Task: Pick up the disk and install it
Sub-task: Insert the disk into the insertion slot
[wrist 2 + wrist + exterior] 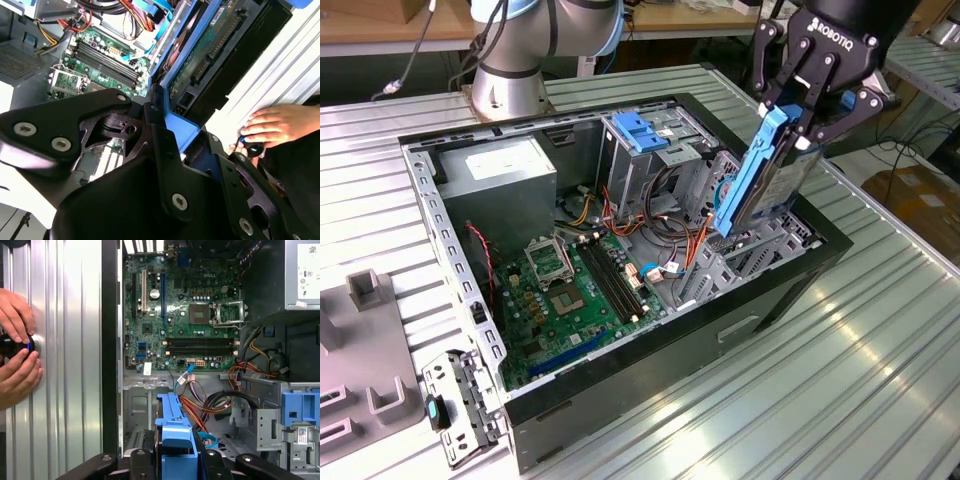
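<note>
Hand [802, 128] is clamped on the disk [765, 185], pinching its upper end (blue side rail faces the camera in the exterior view). Disk is steeply tilted, nearly on edge. Its lower end is down inside the open PC case [775, 290], at the metal bay on the exterior view's right, and its upper end is above the case rim. We can't tell whether the lower end touches the bay.

Case lies on its side on the ribbed metal bench [860, 380]. Inside we see the motherboard [570, 295], the grey power supply [505, 172] in the far corner, and the drive cage [645, 135] with its blue latch, between power supply and disk.

In the second wrist view the disk's circuit-board side [210, 45] faces the lens, over the case edge. In the first wrist view the blue rail [174, 432] sits centred, pointing into the case.

A person's hands [17, 375] rest on the bench beside the case, around a small black object [10, 346].
</note>
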Robot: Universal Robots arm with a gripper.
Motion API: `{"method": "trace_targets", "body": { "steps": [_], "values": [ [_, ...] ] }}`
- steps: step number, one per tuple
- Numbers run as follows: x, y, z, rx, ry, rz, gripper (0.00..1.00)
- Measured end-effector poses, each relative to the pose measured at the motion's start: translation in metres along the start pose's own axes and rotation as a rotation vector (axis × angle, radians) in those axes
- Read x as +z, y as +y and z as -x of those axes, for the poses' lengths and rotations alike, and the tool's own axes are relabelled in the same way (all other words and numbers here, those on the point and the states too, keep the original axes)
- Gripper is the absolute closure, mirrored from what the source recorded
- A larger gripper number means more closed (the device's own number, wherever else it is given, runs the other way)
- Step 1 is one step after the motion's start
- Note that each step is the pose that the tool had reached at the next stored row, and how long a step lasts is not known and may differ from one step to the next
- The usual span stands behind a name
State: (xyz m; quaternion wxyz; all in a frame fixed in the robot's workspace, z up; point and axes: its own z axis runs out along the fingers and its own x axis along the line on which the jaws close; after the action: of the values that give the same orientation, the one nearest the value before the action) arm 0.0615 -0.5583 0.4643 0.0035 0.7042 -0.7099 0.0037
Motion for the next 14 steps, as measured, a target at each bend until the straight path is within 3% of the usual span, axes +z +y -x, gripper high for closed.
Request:
{"method": "trace_targets", "body": {
  "steps": [2, 14],
  "values": [
    [0.0018, 0.0006, -0.0009, -0.002, -0.0022, 0.0, 0.63],
    [0.0164, 0.0015, -0.0008, -0.014, -0.0022, -0.0001, 0.63]
  ]
}}
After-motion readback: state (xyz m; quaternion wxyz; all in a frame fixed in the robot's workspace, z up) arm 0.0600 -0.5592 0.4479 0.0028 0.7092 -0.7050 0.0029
